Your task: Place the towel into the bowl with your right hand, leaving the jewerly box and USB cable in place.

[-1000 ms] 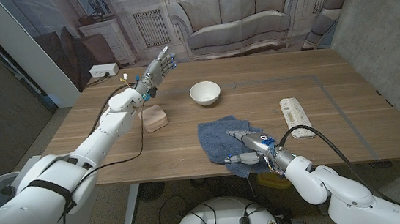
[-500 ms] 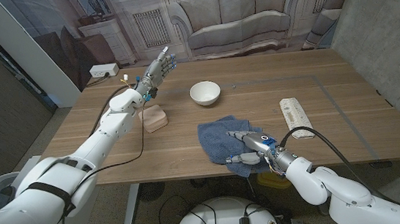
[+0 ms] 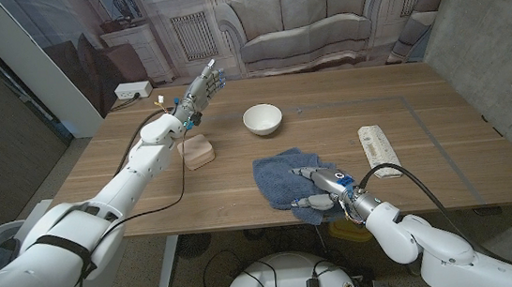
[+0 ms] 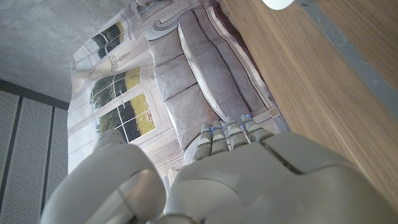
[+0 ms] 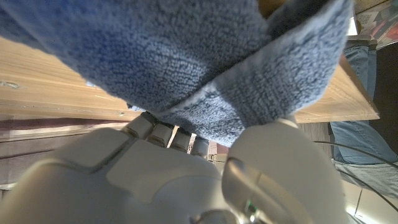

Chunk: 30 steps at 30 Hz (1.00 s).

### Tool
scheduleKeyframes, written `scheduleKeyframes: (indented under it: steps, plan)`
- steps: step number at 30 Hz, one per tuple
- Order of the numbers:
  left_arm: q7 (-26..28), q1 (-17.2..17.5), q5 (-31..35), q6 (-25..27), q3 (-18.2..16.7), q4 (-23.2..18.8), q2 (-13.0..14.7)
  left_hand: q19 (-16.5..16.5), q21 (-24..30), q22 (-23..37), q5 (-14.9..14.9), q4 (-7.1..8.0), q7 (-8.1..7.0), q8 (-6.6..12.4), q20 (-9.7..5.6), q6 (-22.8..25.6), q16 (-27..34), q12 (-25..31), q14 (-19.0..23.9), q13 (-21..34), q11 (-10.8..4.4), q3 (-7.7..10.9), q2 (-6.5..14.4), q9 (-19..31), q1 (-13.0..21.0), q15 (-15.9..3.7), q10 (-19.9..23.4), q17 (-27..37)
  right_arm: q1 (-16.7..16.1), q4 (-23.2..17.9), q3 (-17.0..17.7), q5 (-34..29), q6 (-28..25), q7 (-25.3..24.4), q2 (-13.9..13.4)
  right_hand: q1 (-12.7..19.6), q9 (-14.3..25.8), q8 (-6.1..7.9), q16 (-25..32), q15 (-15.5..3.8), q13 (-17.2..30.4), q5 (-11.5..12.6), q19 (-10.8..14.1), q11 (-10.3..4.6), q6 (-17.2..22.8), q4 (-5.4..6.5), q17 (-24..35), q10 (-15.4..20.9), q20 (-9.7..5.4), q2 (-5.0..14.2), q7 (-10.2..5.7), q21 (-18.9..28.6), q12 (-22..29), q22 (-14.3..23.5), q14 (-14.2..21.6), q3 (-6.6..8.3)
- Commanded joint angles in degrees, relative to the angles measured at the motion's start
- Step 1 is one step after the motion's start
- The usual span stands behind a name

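A crumpled blue towel (image 3: pixel 276 174) lies near the table's front edge, and my right hand is still partly open over its near corner. In the right wrist view the towel (image 5: pixel 186 56) folds down between the fingers (image 5: pixel 163 133) and the thumb, but the hand has not closed on it yet. The white bowl (image 3: pixel 262 118) stands farther back at the table's middle. To the left of the bowl sits the tan jewelry box (image 3: pixel 200 152). A white bundled USB cable (image 3: pixel 377 148) lies right of the towel. My left hand (image 3: pixel 199 90) is raised above the table behind the box, fingers spread, holding nothing.
The table's front edge (image 3: pixel 245 222) runs just under my right hand. A thin grey line (image 3: pixel 430 136) marks the table's right part. A black wire (image 3: pixel 182 174) hangs from my left arm near the jewelry box. A white socket strip (image 3: pixel 131 89) lies beyond the table's far left corner.
My right hand has curled further over the towel's near corner and shifted slightly. The left arm, bowl, box and cable have not moved.
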Motion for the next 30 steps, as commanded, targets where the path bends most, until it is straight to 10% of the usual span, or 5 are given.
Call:
scheduleKeyframes:
  steps: [1,30]
  plan:
    - [1.4,1.3,-0.3,0.2,-0.5,-1.9,0.5,0.1,0.5,0.3,-0.3,0.23,0.09,0.09,0.23,0.5,0.5,-0.1,0.1,0.0,0.0,-0.42,0.2,0.2,0.4,0.13,0.4,0.1,0.6,1.8,0.1,0.7,1.6,-1.8,0.4,1.3,0.1,0.38,0.6,-7.21,0.0,-0.6,6.2,-0.71,2.2,0.53,0.3,3.1,-4.37,0.36,0.3,1.0,0.9,0.4,3.4,0.2]
    - [3.7,4.0,-1.2,1.9,-1.4,-6.8,2.4,0.1,0.5,0.3,-0.3,0.24,0.11,0.03,0.21,0.5,0.5,-0.1,0.1,0.0,0.14,-0.64,0.4,0.1,0.5,0.23,0.4,0.1,0.4,3.1,1.6,0.8,5.0,-5.5,-0.2,8.9,-0.2,2.1,0.6,-10.43,-0.6,-5.2,15.8,-3.01,16.9,0.12,0.3,18.5,-6.24,4.71,0.11,2.9,2.8,1.0,16.8,2.6]
